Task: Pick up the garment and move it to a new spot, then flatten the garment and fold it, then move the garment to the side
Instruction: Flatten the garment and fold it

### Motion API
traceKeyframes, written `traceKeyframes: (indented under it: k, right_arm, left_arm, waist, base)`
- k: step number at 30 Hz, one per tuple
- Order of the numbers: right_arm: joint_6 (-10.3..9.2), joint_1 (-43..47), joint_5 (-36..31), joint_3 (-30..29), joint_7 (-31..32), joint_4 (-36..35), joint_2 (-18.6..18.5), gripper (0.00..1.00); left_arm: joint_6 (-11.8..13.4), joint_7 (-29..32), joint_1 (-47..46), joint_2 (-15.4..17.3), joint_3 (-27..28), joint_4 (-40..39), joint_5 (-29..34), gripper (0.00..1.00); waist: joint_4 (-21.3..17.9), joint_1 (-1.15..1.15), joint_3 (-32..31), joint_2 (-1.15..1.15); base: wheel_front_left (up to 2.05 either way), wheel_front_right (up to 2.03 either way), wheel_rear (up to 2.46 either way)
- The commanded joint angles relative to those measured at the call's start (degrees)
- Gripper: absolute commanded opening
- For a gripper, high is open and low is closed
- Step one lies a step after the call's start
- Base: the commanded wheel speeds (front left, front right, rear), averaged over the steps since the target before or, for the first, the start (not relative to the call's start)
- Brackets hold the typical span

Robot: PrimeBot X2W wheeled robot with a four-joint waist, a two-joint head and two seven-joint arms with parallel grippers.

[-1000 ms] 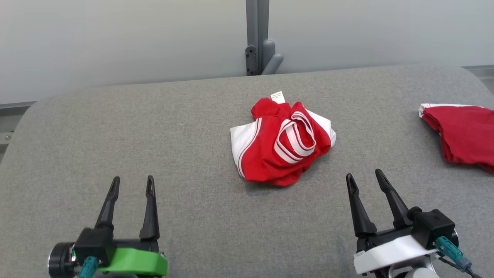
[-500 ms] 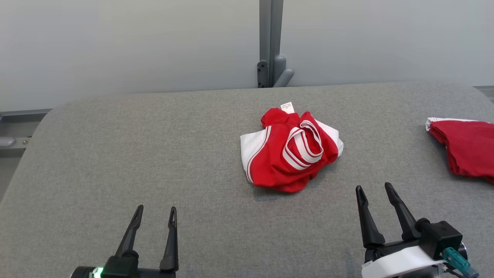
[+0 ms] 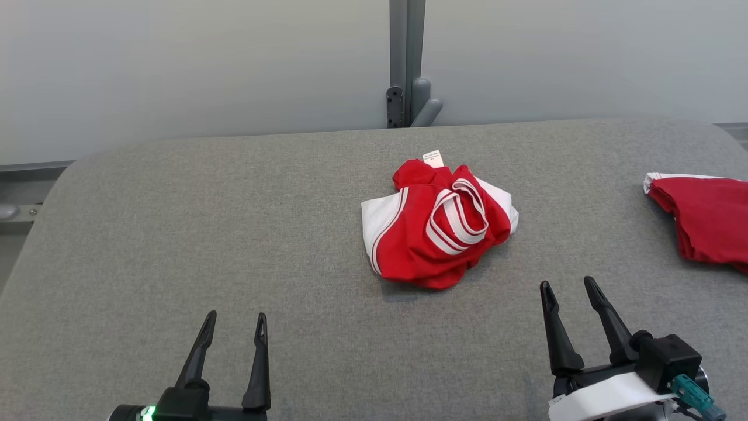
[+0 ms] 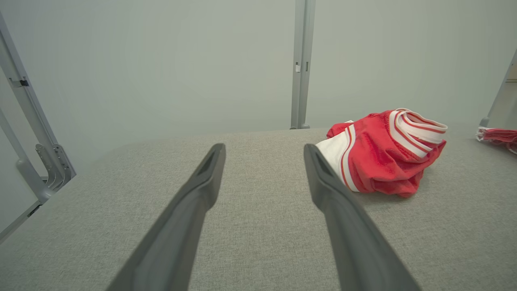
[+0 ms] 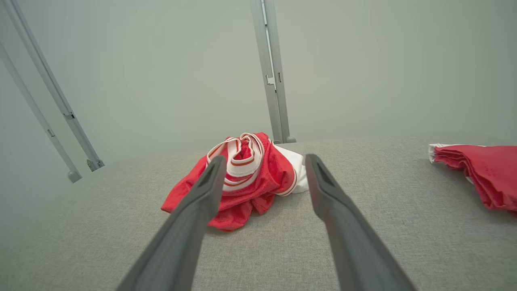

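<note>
Grey counter [image 3: 175, 234], and the garment [image 3: 435, 228] sat crumpled just right of its middle. Print on its label [image 3: 433, 158] was too small to read, and a second red cloth [image 3: 707, 219] was cut off at right. Bunched so, its long axis couldn't be told; the label pointed away. Left jaws and right jaws stood wide, empty.

A folded red cloth [image 3: 707, 219] lies far right on the grey table [image 3: 175, 234].

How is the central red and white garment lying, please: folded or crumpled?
Crumpled: the red and white fabric garment sits bunched in an uneven heap.
</note>
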Motion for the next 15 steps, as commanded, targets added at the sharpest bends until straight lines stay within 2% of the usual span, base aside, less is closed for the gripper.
traceKeyframes:
  k: [1, 15]
  right_arm:
    - [-0.05, 0.47, 0.07, -0.01, 0.02, 0.04, -0.11, 1.00]
    - [-0.04, 0.15, -0.07, 0.40, 0.03, 0.25, -0.11, 1.00]
  left_arm:
    - [0.36, -0.16, -0.04, -0.03, -0.06, 0.13, -0.45, 1.00]
    - [0.83, -0.16, -1.19, -0.03, -0.78, -0.01, -0.66, 1.00]
  waist:
    - [0.06, 0.00, 0.07, 0.00]
    - [0.24, 0.00, 0.31, 0.00]
  base:
    - [0.00, 0.00, 0.00]
    - [0.00, 0.00, 0.00]
